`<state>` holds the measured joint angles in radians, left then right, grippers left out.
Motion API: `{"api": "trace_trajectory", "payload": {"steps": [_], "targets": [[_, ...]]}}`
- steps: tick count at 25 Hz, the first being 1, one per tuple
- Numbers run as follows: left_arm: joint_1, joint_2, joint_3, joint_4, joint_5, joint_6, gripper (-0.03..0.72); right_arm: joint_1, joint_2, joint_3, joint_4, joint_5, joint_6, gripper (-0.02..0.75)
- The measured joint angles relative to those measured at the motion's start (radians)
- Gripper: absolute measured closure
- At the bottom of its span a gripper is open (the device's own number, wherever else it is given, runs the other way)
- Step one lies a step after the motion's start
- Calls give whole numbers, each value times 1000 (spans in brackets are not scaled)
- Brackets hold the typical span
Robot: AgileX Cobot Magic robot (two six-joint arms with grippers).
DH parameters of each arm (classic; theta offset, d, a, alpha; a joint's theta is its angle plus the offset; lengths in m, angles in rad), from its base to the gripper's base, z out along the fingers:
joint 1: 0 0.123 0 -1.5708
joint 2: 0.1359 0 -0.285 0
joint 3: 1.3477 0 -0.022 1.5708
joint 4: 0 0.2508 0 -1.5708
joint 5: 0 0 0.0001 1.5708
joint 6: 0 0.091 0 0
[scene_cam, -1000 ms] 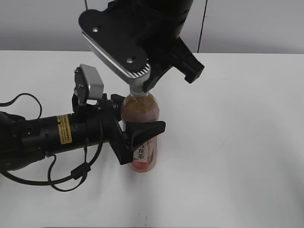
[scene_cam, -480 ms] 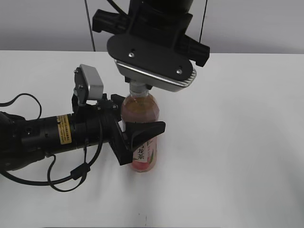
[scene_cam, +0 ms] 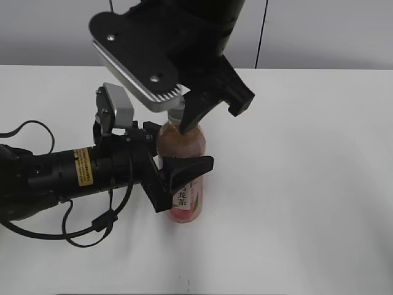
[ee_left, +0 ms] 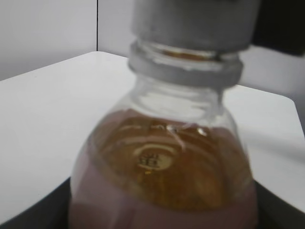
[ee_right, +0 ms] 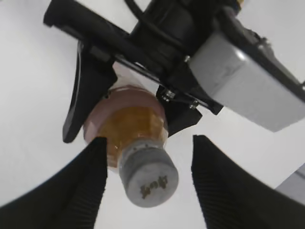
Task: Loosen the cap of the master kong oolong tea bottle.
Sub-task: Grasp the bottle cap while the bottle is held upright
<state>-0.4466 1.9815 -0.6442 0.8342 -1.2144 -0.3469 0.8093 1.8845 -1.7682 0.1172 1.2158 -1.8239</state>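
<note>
Master kong oolong tea bottle (scene_cam: 183,178), a slim clear plastic bottle of pale amber tea with a pink label and a white strip of black characters, stands upright on the white table (scene_cam: 307,184), near its middle. Left end effector (scene_cam: 178,175), black and reaching in from the left side, is pressed against the bottle's body at label height, one finger crossing the front of the label in the exterior view; the bottle is thus braced against turning. Right end effector (ee_right: 147,179) hangs directly above the neck with its two ribbed black fingers (ee_right: 81,191) spread, one on either side of the small round white plastic screw cap (ee_right: 148,177), and in the right wrist view a clear gap shows between each finger and the cap's ribbed rim. Seen from the left wrist, the cap sits squarely on the neck above its collar ring (ee_left: 183,71), with a slight gap visible between them. Whether it has been loosened at all cannot be told; as things lie, gripping and twisting the cap appear to remain.
</note>
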Motion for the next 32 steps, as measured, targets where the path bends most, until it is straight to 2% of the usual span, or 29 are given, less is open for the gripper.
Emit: {"api": "trace_trajectory", "payload": {"steps": [3,6,8,22,27,32], "targets": [[0,0,0,-1,0,-1,250,2,-1,0,1,0,297,182],[0,0,0,-1,0,-1,250,3,-2,0,-25,0,634,139],[0,0,0,-1,0,-1,250,3,-2,-6,-35,1,816,150],[0,0,0,-1,0,-1,250,3,-3,-28,-49,3,1728,178],[0,0,0,-1,0,-1,250,3,-3,-28,-68,4,1878,228],[0,0,0,-1,0,-1,250,3,-3,-28,-53,4,1910,290]]}}
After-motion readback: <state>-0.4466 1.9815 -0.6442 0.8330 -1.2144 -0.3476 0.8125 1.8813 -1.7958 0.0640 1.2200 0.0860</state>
